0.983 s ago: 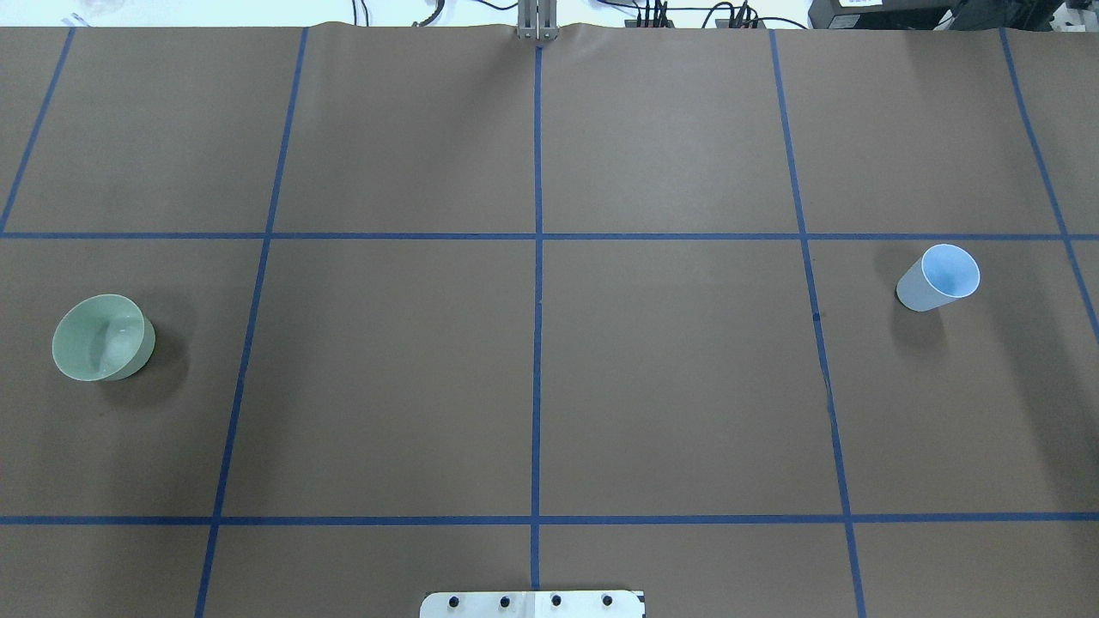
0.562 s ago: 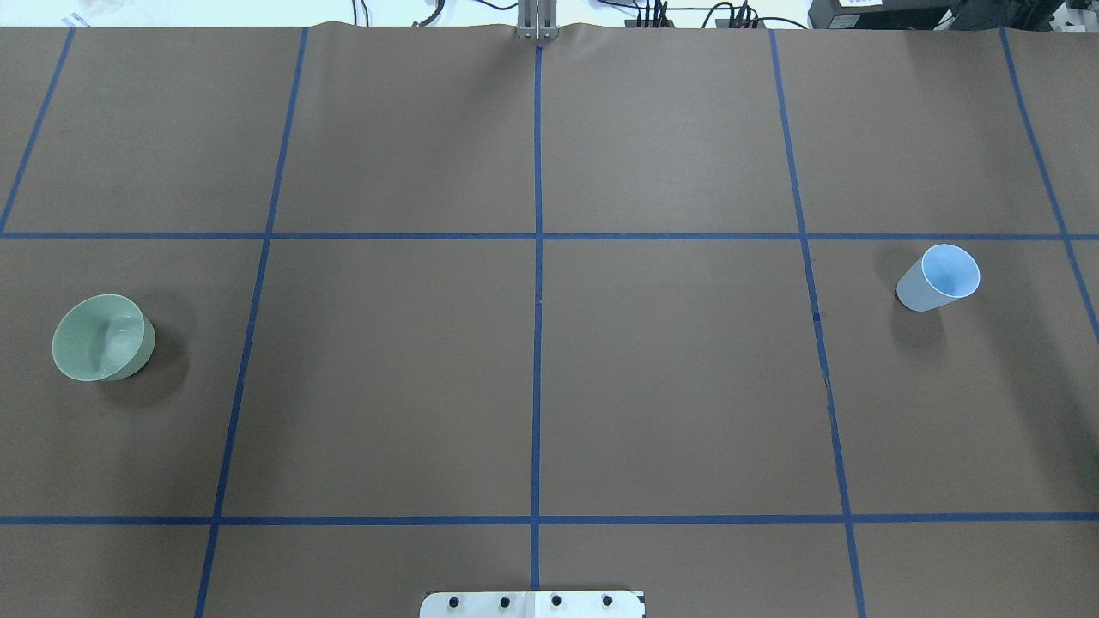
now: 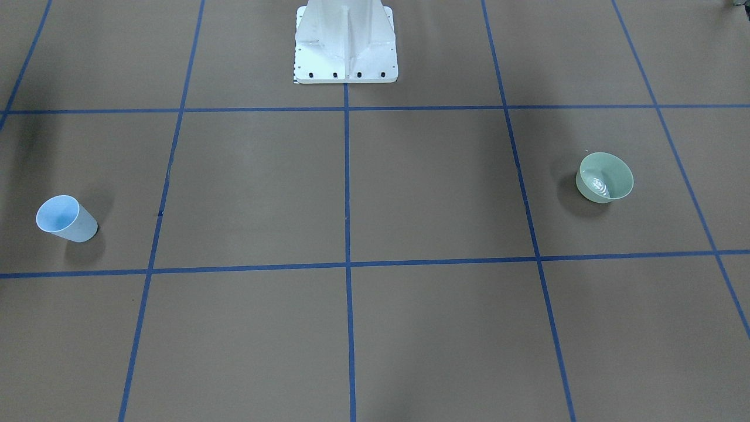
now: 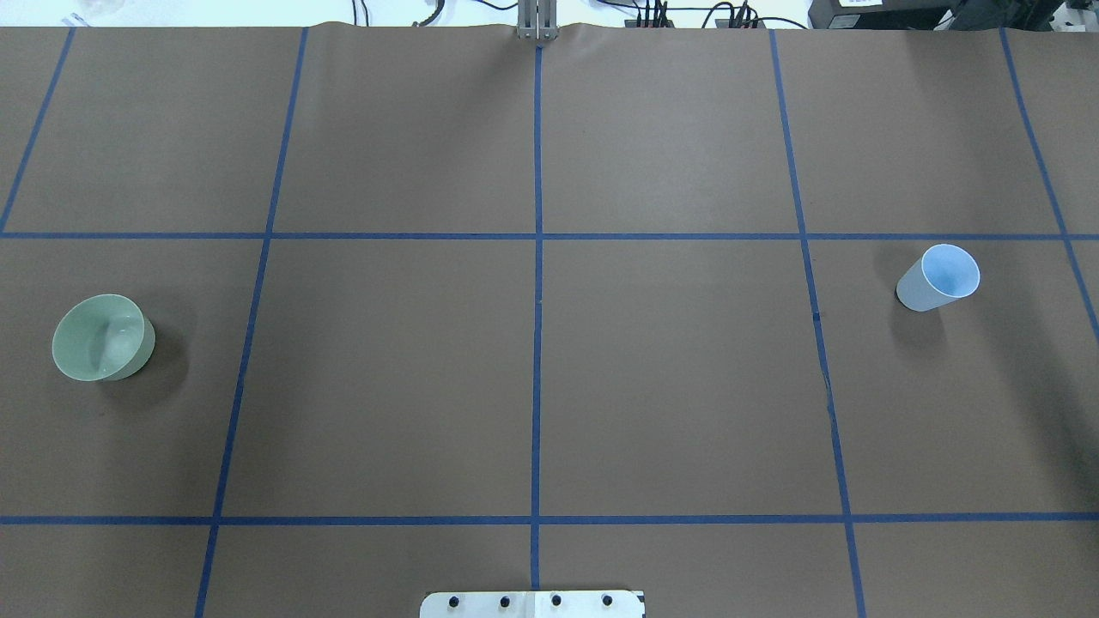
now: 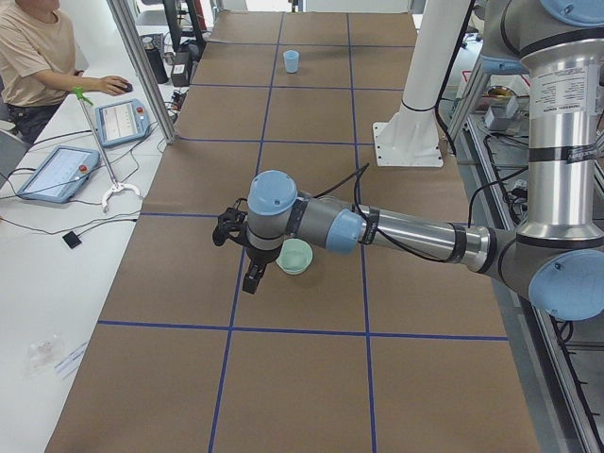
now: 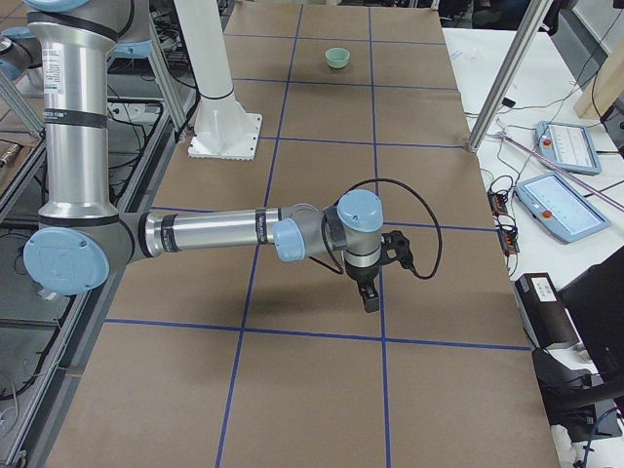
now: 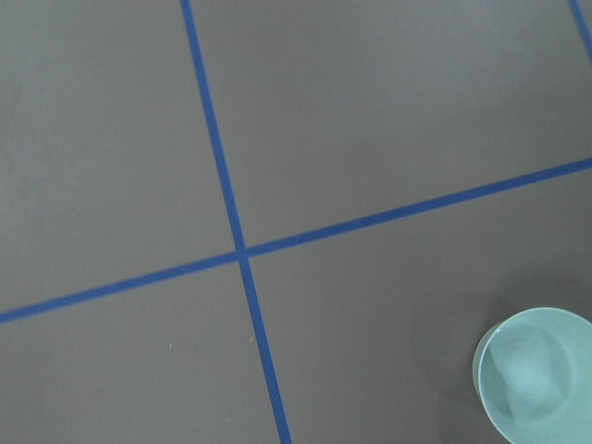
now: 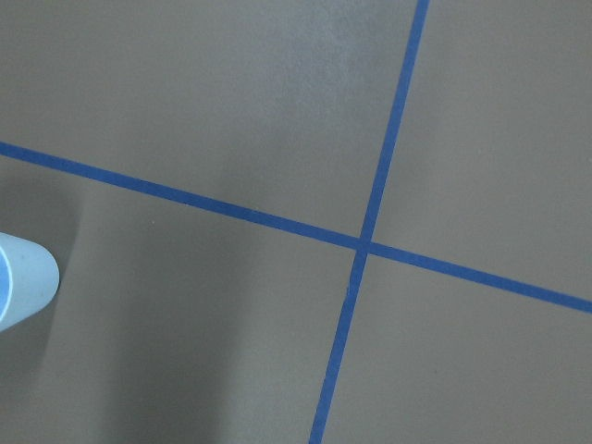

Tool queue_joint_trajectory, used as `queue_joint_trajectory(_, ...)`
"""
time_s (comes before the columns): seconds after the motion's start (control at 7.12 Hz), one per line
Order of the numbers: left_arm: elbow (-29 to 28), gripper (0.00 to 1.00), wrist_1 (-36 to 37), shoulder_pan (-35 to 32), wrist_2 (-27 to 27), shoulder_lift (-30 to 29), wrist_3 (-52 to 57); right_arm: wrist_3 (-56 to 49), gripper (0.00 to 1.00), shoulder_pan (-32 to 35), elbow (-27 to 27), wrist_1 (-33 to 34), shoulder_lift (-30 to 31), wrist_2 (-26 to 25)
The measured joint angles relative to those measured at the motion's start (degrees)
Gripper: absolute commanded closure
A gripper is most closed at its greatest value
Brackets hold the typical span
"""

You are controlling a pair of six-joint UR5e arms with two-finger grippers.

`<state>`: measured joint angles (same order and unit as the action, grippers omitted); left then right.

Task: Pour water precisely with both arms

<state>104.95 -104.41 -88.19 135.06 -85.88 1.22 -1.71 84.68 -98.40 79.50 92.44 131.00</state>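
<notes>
Only our grippers have shifted since a second ago, so we're guessing we're barely starting.
We're seeing the water sitting in the green bowl, with the blue cup well apart. The left gripper and right gripper are hovering, and we can't tell their openings.

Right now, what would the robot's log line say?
stage: pouring not started | green bowl: water inside, untouched | blue cup: upright, untouched | left pincer: aloft, open/shut unclear | right pincer: aloft, open/shut unclear
</notes>
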Motion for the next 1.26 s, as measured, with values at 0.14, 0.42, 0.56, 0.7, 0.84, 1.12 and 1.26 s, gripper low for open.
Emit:
queue_joint_trajectory(0.14, -0.43, 0.00, -2.55, 0.12, 0.07, -0.83, 0.01, 0.02, 0.00, 0.01, 0.03, -0.93, 0.03, 1.44)
queue_joint_trajectory(0.42, -0.84, 0.00, -6.48, 0.75, 0.18, -1.51, -0.03, 0.11, 0.00, 0.00, 0.10, -2.04, 0.11, 2.63)
queue_joint_trajectory(0.56, -1.25, 0.00, -8.51, 2.73, 0.19, -1.58, -0.60, 0.12, 0.00, -0.02, 0.17, -2.18, 0.18, 2.78)
queue_joint_trajectory(0.7, -1.90, 0.00, -10.10, 6.32, 0.13, -1.56, -2.89, 0.11, 0.00, -0.03, 0.20, -2.24, 0.23, 2.83)
queue_joint_trajectory(0.84, -2.49, 0.00, -11.90, 10.56, -0.13, -1.23, -7.72, 0.09, 0.00, -0.03, 0.22, -2.29, 0.26, 2.84)
queue_joint_trajectory(1.12, -3.65, 0.00, -20.14, 18.55, -5.35, 1.77, -21.09, 0.07, 0.00, -0.04, 0.22, -2.32, 0.28, 2.85)
queue_joint_trajectory(1.26, -5.25, 0.00, -25.30, 22.76, -9.49, 3.25, -27.28, 0.05, 0.00, -0.04, 0.21, -2.33, 0.28, 2.85)
